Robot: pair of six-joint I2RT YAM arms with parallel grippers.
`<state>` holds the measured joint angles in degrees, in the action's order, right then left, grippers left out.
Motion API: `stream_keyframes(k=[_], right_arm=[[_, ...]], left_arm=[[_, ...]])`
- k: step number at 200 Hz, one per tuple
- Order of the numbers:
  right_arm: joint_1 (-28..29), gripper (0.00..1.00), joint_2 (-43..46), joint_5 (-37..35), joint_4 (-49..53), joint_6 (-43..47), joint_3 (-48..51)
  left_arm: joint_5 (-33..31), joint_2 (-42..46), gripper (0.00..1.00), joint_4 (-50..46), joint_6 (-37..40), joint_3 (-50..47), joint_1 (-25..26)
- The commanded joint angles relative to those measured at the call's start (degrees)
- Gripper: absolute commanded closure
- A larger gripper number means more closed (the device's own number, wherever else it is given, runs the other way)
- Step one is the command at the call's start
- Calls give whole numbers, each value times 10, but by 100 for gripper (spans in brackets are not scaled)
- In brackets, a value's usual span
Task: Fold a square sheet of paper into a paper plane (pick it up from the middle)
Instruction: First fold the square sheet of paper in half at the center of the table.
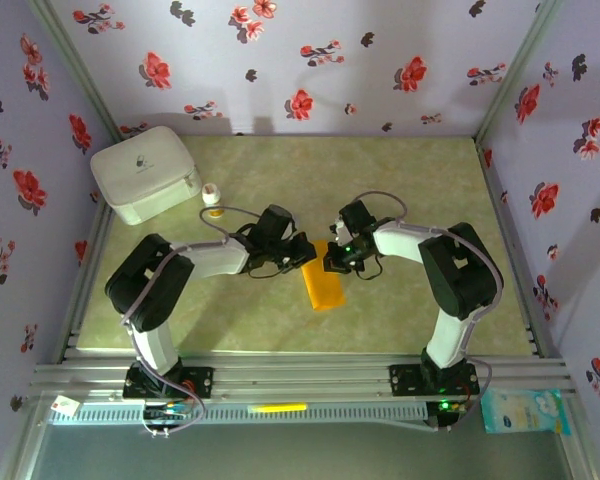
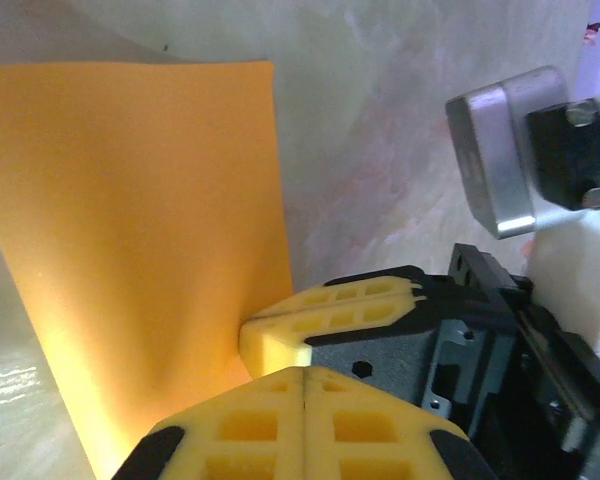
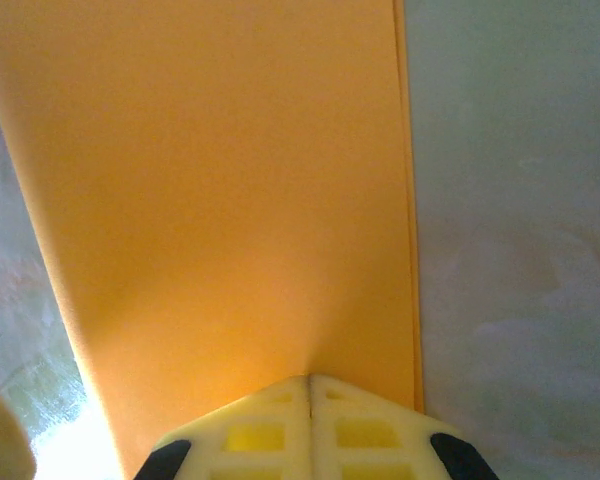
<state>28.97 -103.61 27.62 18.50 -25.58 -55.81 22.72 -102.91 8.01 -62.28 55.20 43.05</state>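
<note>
Square sheet of paper (image 1: pixel 325 288), mid-fold strip: right gripper (image 3: pixel 310 378) pinched its end, left gripper (image 2: pixel 305 372) clenched beside, hold unclear. Next probably: press crease.

Ctr of table (image 1: pixel 420 190) is tight: left gripper (image 1: pixel 307 254) & right gripper (image 1: pixel 332 262) sit tip to tip, jaws closed, at far end of the square sheet of paper (image 1: pixel 325 290), no gap btwn them. Both arms bar its sides. Far-left corner blocked by white box (image 1: pixel 145 172), small bottle (image 1: pixel 211 195) just beside. Free: far ctr, far right, near strip in front of paper. Walls (image 1: pixel 310 60) close off 3 sides.
</note>
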Motion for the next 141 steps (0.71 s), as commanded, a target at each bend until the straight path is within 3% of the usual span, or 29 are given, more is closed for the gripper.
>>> stream_keyframes(k=[1,98,141], right_arm=[[-6,100,-23,-62,54,-5,29],[-6,100,-24,-65,28,-25,60],[-6,100,-15,-71,23,-33,69]], left_arm=[[9,-18,100,10,0,-12,7],[-31,-47,100,-5,55,-76,8],[-32,-8,100,-28,55,-55,9]])
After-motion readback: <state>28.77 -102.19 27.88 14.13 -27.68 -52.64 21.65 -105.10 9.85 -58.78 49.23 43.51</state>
